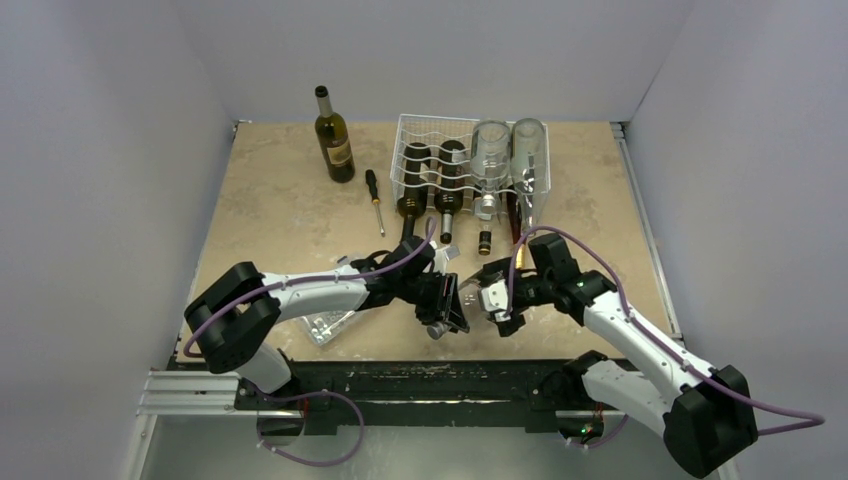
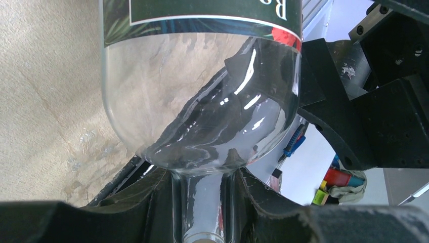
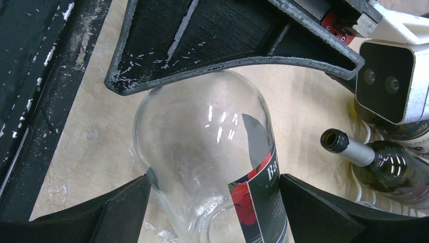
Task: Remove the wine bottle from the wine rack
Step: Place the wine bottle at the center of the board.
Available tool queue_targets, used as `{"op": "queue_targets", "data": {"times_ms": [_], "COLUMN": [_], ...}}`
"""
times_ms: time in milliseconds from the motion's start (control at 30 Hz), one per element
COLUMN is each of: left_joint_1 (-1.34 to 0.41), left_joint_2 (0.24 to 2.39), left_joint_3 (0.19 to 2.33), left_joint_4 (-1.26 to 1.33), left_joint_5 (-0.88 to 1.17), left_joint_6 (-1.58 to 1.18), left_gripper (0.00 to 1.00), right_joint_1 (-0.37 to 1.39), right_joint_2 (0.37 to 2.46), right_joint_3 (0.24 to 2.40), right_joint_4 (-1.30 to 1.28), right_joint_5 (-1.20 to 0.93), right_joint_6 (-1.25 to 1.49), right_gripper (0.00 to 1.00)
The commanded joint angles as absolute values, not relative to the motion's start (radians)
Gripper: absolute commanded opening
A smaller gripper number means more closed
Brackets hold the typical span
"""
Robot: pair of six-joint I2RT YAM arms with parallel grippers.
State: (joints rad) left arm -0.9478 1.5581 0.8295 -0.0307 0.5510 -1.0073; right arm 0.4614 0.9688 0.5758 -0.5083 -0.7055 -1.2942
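Left gripper is clamped on the slim neck of the clear glass wine bottle; the bottle's mouth is cut off below. Right gripper stands wide apart, its matte black fingers flanking the rounded shoulder; contact is hard to judge. The bottle is held over the tabletop's near edge, well apart from the white wavy-wire wine rack at the far edge.

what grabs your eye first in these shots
A clear wine bottle is held front and centre: the left gripper shut on its neck, the right gripper open around its body. Behind, the white wine rack holds more bottles.
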Motion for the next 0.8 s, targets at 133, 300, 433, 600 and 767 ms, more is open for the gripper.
{"op": "queue_targets", "data": {"times_ms": [133,300,433,600,767], "left_joint_1": [-0.963,-0.954,-0.938,-0.928,-0.924], "left_joint_2": [1.519,1.498,1.466,1.43,1.408], "left_joint_3": [0.873,0.851,0.845,0.866,0.879], "left_joint_4": [0.247,0.205,0.131,0.028,-0.055], "left_joint_5": [0.702,0.701,0.697,0.709,0.719], "left_joint_6": [-1.014,-0.997,-0.961,-0.904,-0.874], "left_gripper": [0.16,0.06,0.06,0.07,0.09], "right_joint_1": [0.465,0.399,0.354,0.34,0.329], "right_joint_2": [0.975,0.926,0.903,0.916,0.929], "right_joint_3": [0.566,0.591,0.586,0.58,0.571], "right_joint_4": [-0.447,-0.449,-0.513,-0.505,-0.489], "right_joint_5": [-0.65,-0.718,-0.72,-0.672,-0.646], "right_joint_6": [-1.204,-1.162,-1.215,-1.22,-1.209], "right_gripper": [0.99,0.99,0.99,0.99,0.99]}}
